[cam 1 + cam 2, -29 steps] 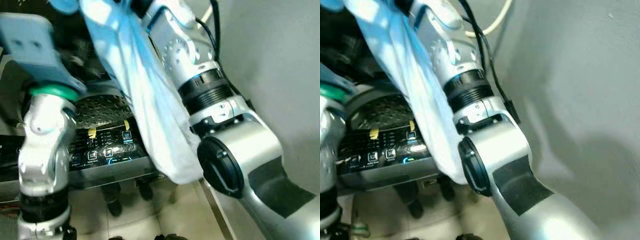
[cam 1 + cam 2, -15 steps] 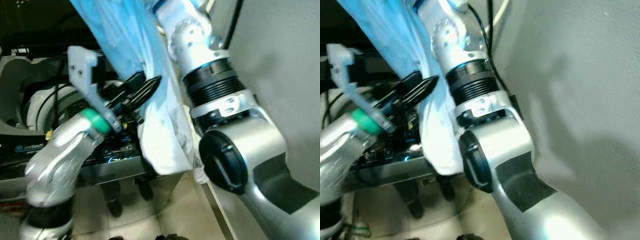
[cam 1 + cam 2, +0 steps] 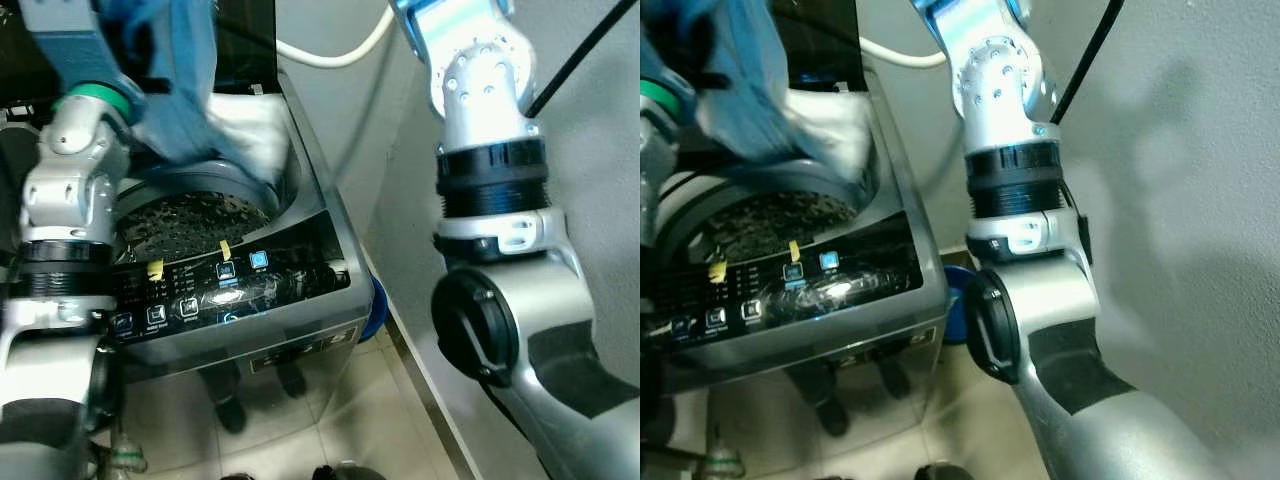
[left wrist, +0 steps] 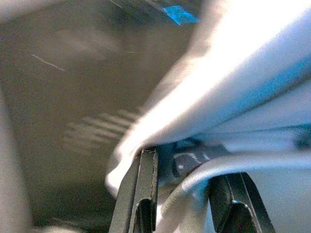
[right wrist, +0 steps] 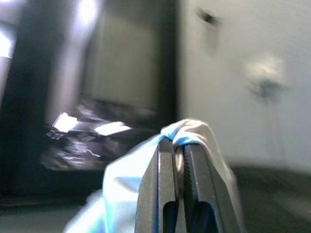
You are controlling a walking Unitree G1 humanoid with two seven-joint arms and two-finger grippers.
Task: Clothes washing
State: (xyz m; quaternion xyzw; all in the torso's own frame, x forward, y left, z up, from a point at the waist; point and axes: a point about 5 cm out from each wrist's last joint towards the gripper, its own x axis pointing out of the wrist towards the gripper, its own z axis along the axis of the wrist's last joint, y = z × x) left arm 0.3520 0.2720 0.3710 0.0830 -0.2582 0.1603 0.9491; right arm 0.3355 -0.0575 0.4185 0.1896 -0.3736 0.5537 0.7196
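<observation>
From the head we look steeply down with both eyes onto a top-loading washing machine point(image 3: 250, 290), its control panel point(image 3: 200, 290) across the lower left of the frame and the tiled floor point(image 3: 330, 420) along the bottom edge. Both eyes share the machine, the drum opening point(image 3: 750, 215), the grey wall point(image 3: 1180, 200) and our right arm point(image 3: 1015, 200), which sits further left in the right eye's frame. Our left wrist camera sits very close, looking along its black fingers point(image 4: 143, 194) into pale blue cloth point(image 4: 233, 82), blurred. Our right wrist camera looks along its own fingers point(image 5: 163, 189) toward a dim, blurred room and a pale wall point(image 5: 243, 73).
</observation>
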